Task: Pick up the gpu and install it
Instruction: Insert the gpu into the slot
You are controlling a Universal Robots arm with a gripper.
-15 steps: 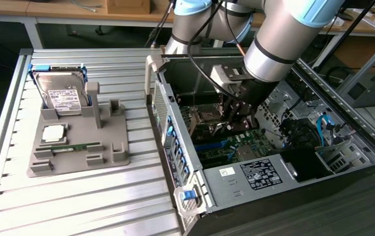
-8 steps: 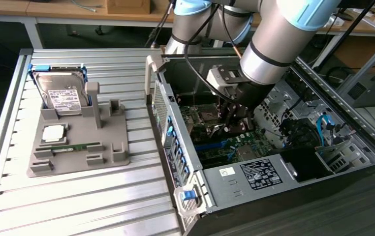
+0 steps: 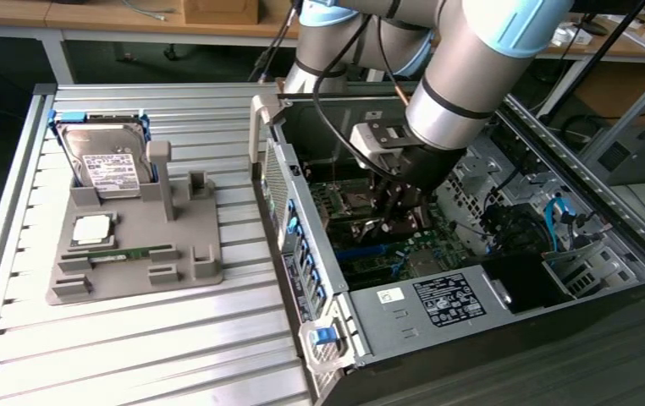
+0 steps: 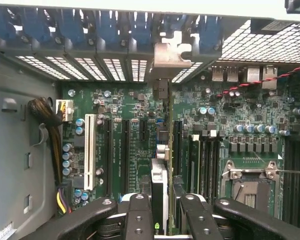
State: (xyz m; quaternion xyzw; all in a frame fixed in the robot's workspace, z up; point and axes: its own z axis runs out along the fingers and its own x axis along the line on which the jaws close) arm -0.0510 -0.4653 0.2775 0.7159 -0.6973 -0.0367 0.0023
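In the wrist view the gpu (image 4: 159, 172) appears edge-on as a narrow strip running from between my fingers to its silvery end bracket (image 4: 168, 52), which sits at the case's slotted rear wall. My gripper (image 4: 164, 199) is shut on the gpu, with one black finger (image 4: 138, 215) on each side of it. The card stands over the green motherboard (image 4: 140, 125), in line with the dark expansion slots beside the white slot (image 4: 90, 150). In the exterior view my gripper (image 3: 396, 216) reaches deep into the open computer case (image 3: 436, 300), and the card is mostly hidden there.
A grey holder (image 3: 130, 254) at the exterior view's left carries a hard drive (image 3: 108, 161), a processor chip (image 3: 93, 228) and a green memory stick (image 3: 119, 252). Inside the case are a cable bundle (image 4: 52, 130), an open processor socket (image 4: 250, 185) and blue cables (image 3: 556, 216).
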